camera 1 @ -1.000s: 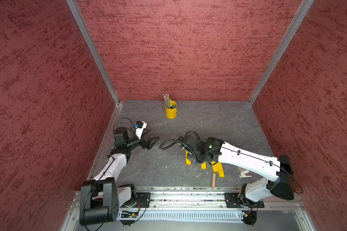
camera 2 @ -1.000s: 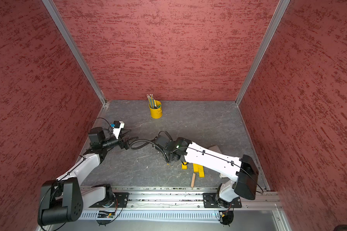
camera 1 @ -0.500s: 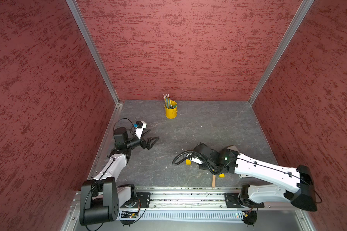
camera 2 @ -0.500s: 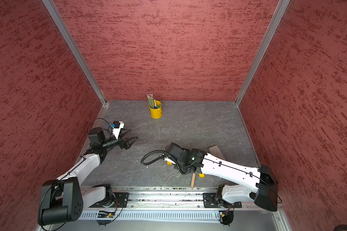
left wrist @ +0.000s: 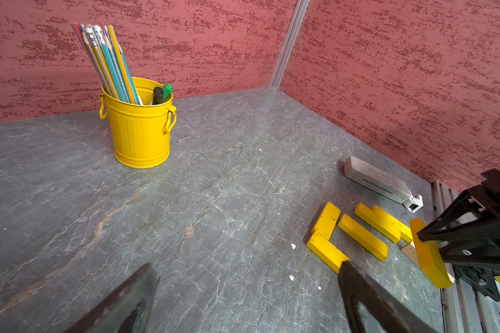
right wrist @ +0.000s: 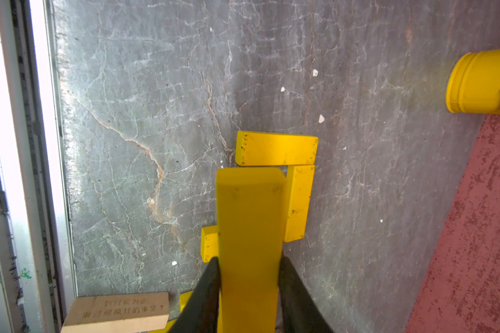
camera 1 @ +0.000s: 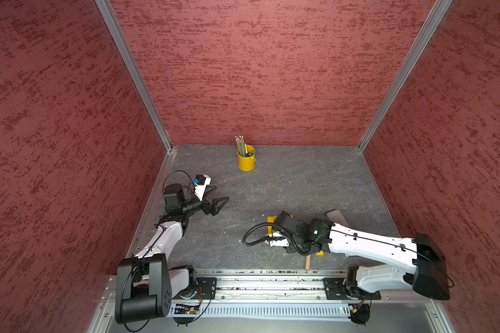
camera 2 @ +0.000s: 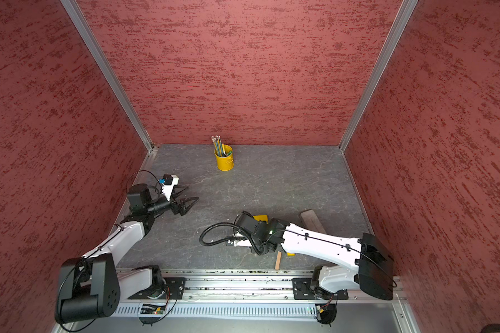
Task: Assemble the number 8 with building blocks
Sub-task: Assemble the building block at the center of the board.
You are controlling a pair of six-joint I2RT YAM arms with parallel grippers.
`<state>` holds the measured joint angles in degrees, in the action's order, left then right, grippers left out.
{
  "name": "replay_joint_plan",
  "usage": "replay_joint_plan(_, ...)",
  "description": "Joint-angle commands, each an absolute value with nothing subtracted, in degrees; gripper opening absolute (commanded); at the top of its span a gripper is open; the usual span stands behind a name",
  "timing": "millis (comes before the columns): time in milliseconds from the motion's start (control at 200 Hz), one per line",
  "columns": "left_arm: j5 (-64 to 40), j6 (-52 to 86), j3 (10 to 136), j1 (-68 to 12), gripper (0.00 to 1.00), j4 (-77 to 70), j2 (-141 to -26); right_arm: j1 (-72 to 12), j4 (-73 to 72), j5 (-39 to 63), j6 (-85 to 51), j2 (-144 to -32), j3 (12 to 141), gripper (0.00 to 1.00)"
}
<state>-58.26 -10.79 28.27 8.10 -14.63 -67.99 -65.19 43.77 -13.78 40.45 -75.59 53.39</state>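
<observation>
Grey stone-look tabletop [left wrist: 214,173], red walls. Right gripper [right wrist: 248,265] clamped on yellow plank [right wrist: 248,207] by its long edges, close by laid planks [right wrist: 276,148] forming a corner. Tan plank [right wrist: 119,311] near front rail [right wrist: 41,173]. Left gripper [left wrist: 246,271] jaws spread, idle. Plank likely light, rigid, slick-painted; grip mid-length.

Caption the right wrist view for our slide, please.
Right gripper holding a yellow plank; two laid planks form an L.
</observation>
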Motion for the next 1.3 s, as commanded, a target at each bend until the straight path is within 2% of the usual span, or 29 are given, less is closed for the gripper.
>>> replay_joint_plan(0, -59.0, -11.15, 28.1, 8.53, 1.0, -15.53, -68.64, -65.7, 40.45, -10.01, 41.87, -75.81, 52.31, 0.24)
replay_joint_plan(250, -58.98, -11.25, 28.3, 8.53, 1.0, -15.86, -69.6, -65.8, 39.13, -7.13, 39.47, -77.66, 51.7, 0.26)
replay_joint_plan(531, -59.18, -11.22, 28.08, 8.61, 1.0, -16.12, -69.52, -65.74, 37.26, -8.53, 36.05, -80.76, 49.91, 0.27)
replay_joint_plan(1298, -59.83, -10.9, 28.82, 9.05, 1.0, -16.86, -71.37, -64.53, 31.35, -9.33, 37.57, -82.7, 45.75, 0.31)
